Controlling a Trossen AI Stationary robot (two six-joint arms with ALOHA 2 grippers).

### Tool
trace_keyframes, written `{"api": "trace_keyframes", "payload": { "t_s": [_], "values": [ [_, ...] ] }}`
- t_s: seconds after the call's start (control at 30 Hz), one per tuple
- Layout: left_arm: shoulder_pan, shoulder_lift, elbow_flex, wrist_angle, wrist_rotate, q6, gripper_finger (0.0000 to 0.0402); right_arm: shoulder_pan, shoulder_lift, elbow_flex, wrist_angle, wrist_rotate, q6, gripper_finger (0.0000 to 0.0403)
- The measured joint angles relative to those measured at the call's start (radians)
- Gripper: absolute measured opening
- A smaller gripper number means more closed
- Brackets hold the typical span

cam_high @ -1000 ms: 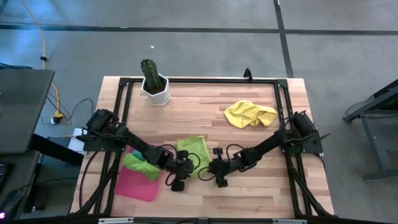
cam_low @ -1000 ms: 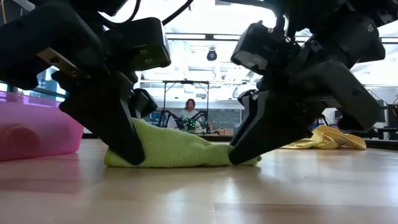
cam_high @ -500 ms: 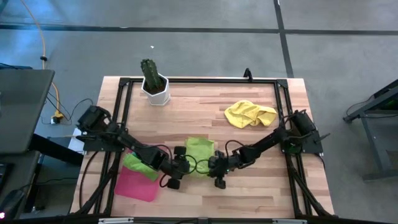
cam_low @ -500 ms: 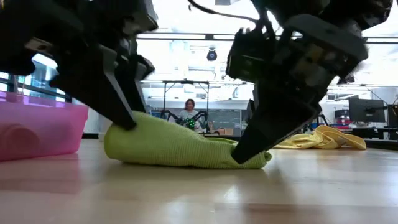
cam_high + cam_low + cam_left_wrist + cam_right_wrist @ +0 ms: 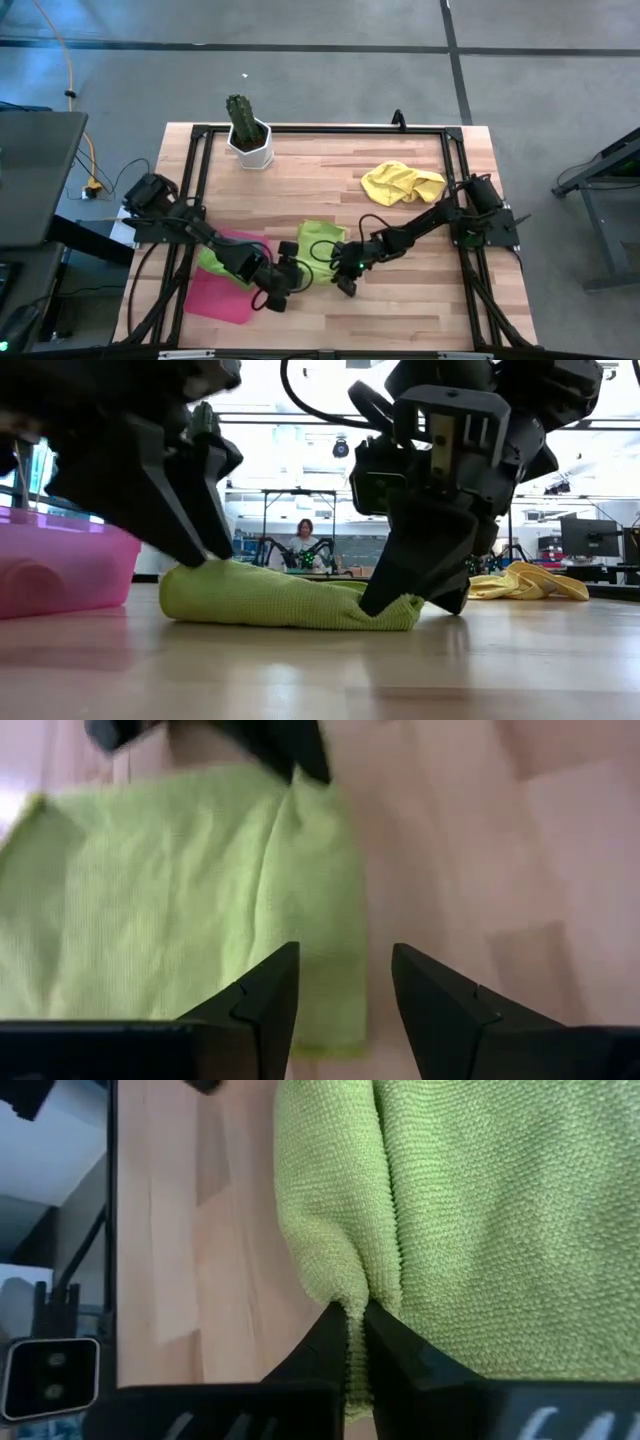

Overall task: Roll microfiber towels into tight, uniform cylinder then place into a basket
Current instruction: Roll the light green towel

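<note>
A lime green towel (image 5: 318,240) lies folded on the table near its middle. My left gripper (image 5: 283,278) stands open over the towel's left end (image 5: 195,575), one finger over the cloth and one over bare wood (image 5: 345,1010). My right gripper (image 5: 340,266) is shut on the towel's right end. The pink basket (image 5: 222,298) sits at the near left with a green towel (image 5: 214,262) on it. A yellow towel (image 5: 401,184) lies crumpled at the far right. My left gripper's fingertips (image 5: 205,550) stand at the top of the towel's left end; I cannot tell whether they touch it. My right gripper pinches a raised fold of the towel (image 5: 352,1312) at its right end between the two fingers. It comes slanting down from the table's right side. The towel lies on the table.
A white pot with a cactus (image 5: 248,138) stands at the far left. A black frame (image 5: 320,128) runs around the table top. Bare wood lies at the near right. A person sits in the room beyond the table (image 5: 304,538).
My left gripper has opened, let go of the towel's left end and risen a little. My right gripper has rolled its wrist and shut on the towel's right end. The towel bulged up at its left end and has settled lower again.
</note>
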Motion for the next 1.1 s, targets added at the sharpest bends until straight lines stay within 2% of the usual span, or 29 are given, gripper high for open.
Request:
{"api": "trace_keyframes", "payload": {
  "t_s": [0.13, 0.4, 0.6, 1.0, 1.1],
  "values": [
    [0.011, 0.035, 0.000, 0.003, 0.003, -0.021, 0.0152, -0.001, 0.000, 0.000, 0.011, -0.010, 0.032, 0.0005],
    [0.023, 0.088, 0.001, 0.001, 0.089, -0.050, 0.0153, -0.002, 0.000, 0.001, 0.015, -0.035, 0.054, 0.0005],
    [0.037, 0.094, 0.003, 0.003, 0.113, -0.183, 0.0143, -0.001, 0.000, 0.001, 0.020, -0.039, 0.050, 0.0005],
    [0.051, 0.092, 0.003, 0.005, 0.213, -0.397, 0.0032, -0.001, 0.000, 0.001, 0.021, -0.043, 0.046, 0.0005],
    [0.066, 0.092, 0.003, 0.015, 0.309, -0.457, 0.0009, 0.000, 0.000, 0.001, 0.026, -0.048, 0.025, 0.0014]
  ]
}}
